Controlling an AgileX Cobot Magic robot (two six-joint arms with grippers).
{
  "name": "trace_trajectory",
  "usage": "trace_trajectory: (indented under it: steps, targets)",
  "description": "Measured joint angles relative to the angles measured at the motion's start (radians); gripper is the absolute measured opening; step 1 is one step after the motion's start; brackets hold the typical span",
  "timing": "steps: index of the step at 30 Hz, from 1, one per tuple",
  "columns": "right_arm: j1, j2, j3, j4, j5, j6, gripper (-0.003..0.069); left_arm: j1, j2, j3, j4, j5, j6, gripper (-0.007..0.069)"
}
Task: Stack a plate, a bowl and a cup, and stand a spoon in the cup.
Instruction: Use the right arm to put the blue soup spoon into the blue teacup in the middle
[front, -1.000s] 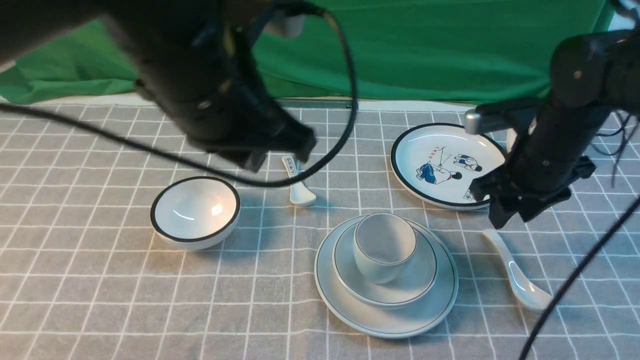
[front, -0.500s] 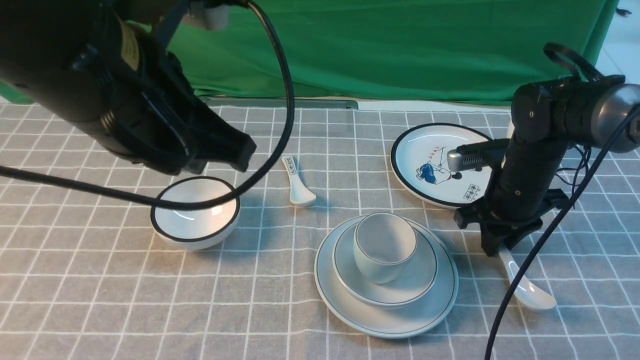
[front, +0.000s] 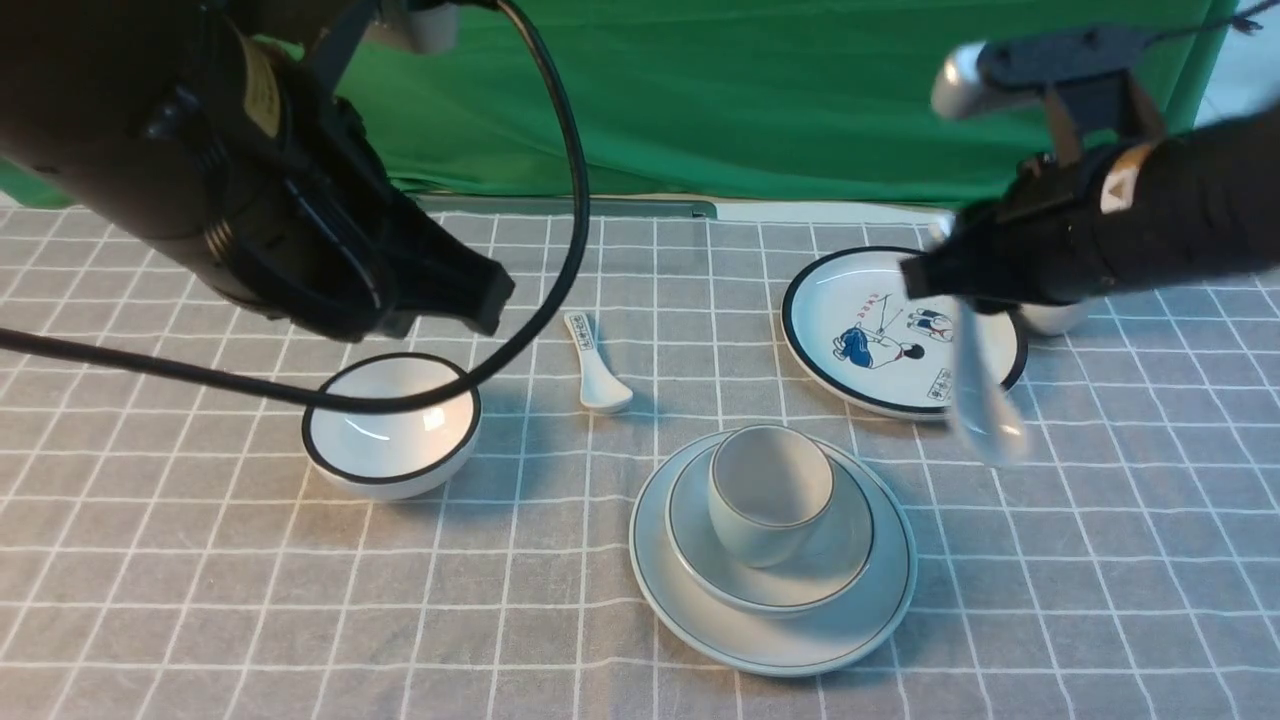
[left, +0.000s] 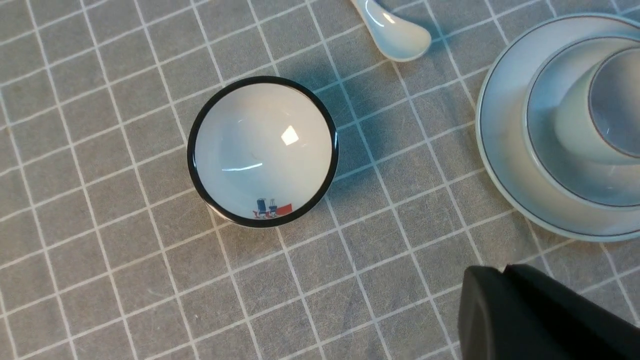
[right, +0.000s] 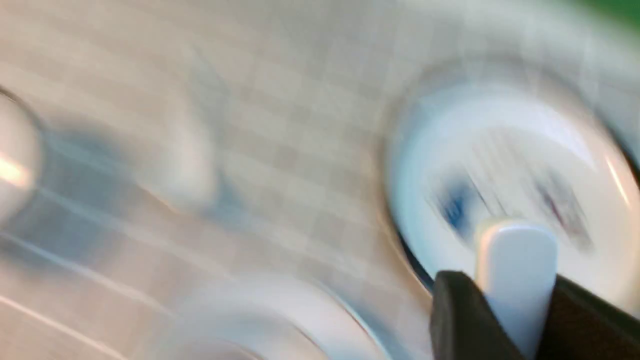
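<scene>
The pale cup (front: 768, 492) stands in the shallow bowl (front: 840, 570), which sits on the plain plate (front: 670, 590) at the table's front middle; the stack also shows in the left wrist view (left: 505, 150). My right gripper (front: 962, 300) is shut on the handle of the plain white spoon (front: 978, 395), which hangs blurred in the air above the cloth right of the stack. In the right wrist view the spoon's handle (right: 517, 270) sits between the dark fingers (right: 455, 315). My left gripper (left: 505, 272) is shut and empty, raised over the left side.
A black-rimmed white bowl (front: 391, 424) stands at the left. A short marked spoon (front: 597, 375) lies behind the stack. A cartoon plate (front: 880, 330) sits at the back right, with a white cup (front: 1052, 318) partly hidden behind my right arm.
My right gripper came down on the plain spoon, closed on its handle and lifted it off the cloth, up and back. My left arm drew away to the left and now holds still.
</scene>
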Motion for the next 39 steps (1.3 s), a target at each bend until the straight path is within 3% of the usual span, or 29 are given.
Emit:
trace_trajectory:
  steps: [6, 11, 16, 23, 29, 35, 39]
  targets:
    - [0.171, -0.047, 0.221, 0.006, -0.462, 0.018, 0.0184, 0.000, 0.000, 0.000, 0.002, -0.044, 0.000, 0.0010]
    - [0.211, 0.022, 0.240, 0.006, -0.659, -0.011, 0.0184, 0.000, 0.000, 0.000, 0.004, -0.055, 0.000, 0.0010]
    - [0.212, 0.104, 0.244, 0.009, -0.717, -0.084, 0.0184, 0.000, 0.001, 0.000, 0.004, -0.055, 0.000, 0.0010]
    - [0.212, 0.145, 0.298, 0.009, -0.782, -0.087, 0.0184, 0.000, 0.001, 0.000, 0.007, -0.056, 0.002, 0.0010]
    - [0.212, 0.145, 0.442, 0.010, -1.031, -0.087, 0.0184, 0.000, 0.001, 0.000, 0.009, -0.067, 0.003, 0.0010]
    - [0.212, 0.145, 0.481, 0.010, -1.057, -0.087, 0.0184, 0.000, 0.001, 0.000, 0.011, -0.116, 0.003, 0.0010]
    - [0.212, 0.145, 0.482, 0.010, -1.057, -0.087, 0.0227, 0.000, 0.001, 0.000, 0.013, -0.127, 0.003, 0.0010]
